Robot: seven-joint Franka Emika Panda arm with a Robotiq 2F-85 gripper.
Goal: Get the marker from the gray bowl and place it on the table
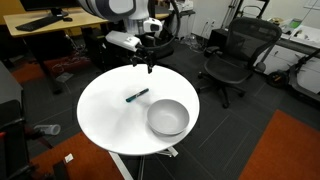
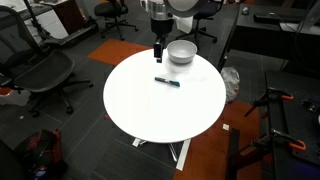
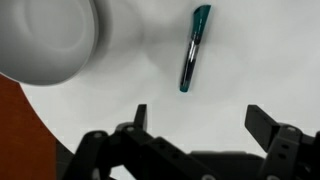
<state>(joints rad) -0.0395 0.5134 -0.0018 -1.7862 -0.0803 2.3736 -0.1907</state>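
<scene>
On the large round white counter (image 1: 105, 120), the short, thin, dark teal-blue marker (image 1: 137, 95) lies flat on the bare top, clear of the bowl. The smooth, round, light-gray bowl (image 1: 168, 118) stands upright at about 4 o'clock from it in an exterior view, near but not touching. And the black jaws hang above the counter's far edge, at roughly 1 o'clock from the marker, spread wide, gripping nothing at all! Down the wrist view: the two dark fingertips (image 3: 140, 115) sit well apart at the bottom, with the marker (image 3: 194, 47) at 12 o'clock from the gap between them. It lies nearly lengthwise, tip leaning toward 1 o'clock. The bowl (image 3: 45, 35) fills the 10 o'clock corner.
</scene>
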